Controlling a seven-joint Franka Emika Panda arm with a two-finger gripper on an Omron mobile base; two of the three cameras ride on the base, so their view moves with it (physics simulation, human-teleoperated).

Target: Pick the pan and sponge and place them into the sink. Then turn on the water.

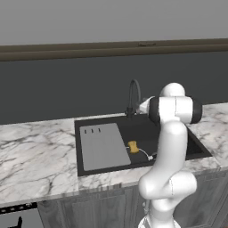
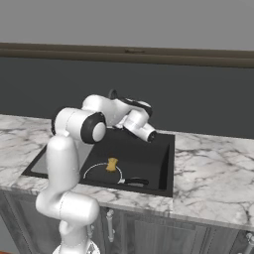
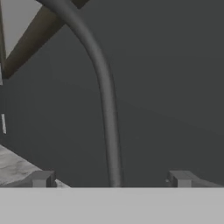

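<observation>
Set into the white, grey-veined marble counter (image 1: 31,156): large black rectangular recessed sink (image 1: 133,130), grey drainboard panel (image 1: 102,147) on its left side. Inside the basin: small yellow-orange wavy-edged sponge (image 1: 132,146), resting on the round shallow black pan (image 2: 101,172) with thin pale rim, short handle pointing right in the right base view. Behind the basin: dark arched faucet (image 1: 133,95), its thin neck curving up close between the end effector (image 3: 111,178) tips in the hand view. End effector open wide, empty, holding nothing. Behind: dark grey backsplash wall (image 1: 53,89), brown ledge (image 1: 67,50) above. Below the counter: grey cabinet fronts (image 2: 149,230).
</observation>
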